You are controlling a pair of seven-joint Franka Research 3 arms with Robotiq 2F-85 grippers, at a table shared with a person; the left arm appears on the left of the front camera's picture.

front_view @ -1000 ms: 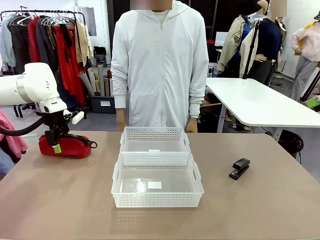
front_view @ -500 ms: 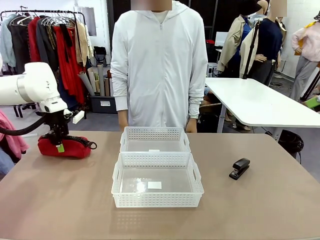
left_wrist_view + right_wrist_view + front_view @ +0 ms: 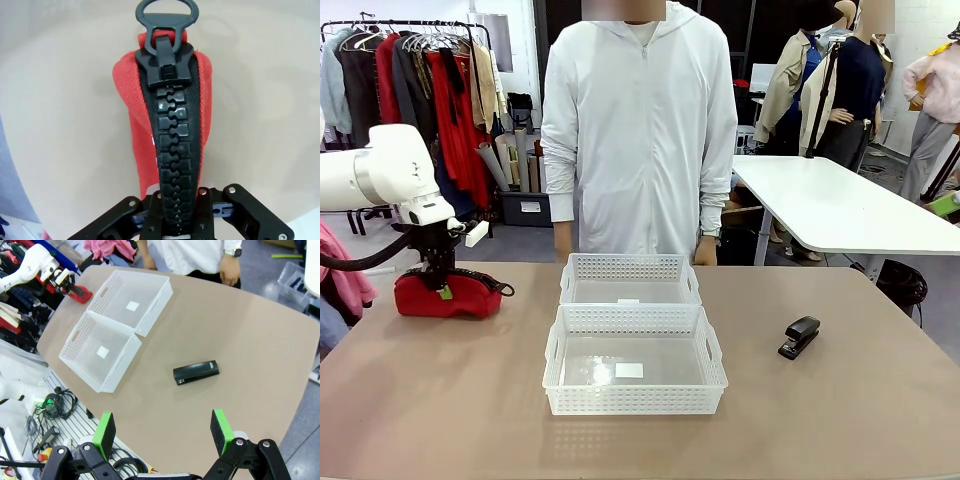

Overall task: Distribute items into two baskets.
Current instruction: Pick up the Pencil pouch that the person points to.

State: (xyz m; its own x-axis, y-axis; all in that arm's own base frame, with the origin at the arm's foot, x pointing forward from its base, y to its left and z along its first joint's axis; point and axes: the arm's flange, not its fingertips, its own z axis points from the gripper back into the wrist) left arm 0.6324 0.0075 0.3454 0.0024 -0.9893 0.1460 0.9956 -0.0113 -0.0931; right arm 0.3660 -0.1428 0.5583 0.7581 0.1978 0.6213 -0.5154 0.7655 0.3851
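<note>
Desk (image 3: pixel 440 400) tan, with a person (image 3: pixel 640 130) in a white zip hoodie standing at the far edge, arms down.

Two white lattice baskets sit mid-desk and touch: near basket (image 3: pixel 635 398) in front, far basket (image 3: pixel 630 266) behind it. Each has a small white label on its floor (image 3: pixel 629 370); any print is too small to read.

Left arm (image 3: pixel 380 175) comes in from the left, wrist bent straight down over the red pouch (image 3: pixel 470 298), which lies on the desk at far left, well apart from the baskets. Left pincer (image 3: pixel 440 288) is pinched onto the red pouch's black zipper ridge; in the wrist view the zipper teeth run up between the fingers to a ring pull.

Black stapler (image 3: pixel 800 336) lies on the desk right of the near basket, apart from it.

Right pincer (image 3: pixel 162 432) hangs high over the desk with green pads spread wide, gripping nothing, stapler below it.
</note>
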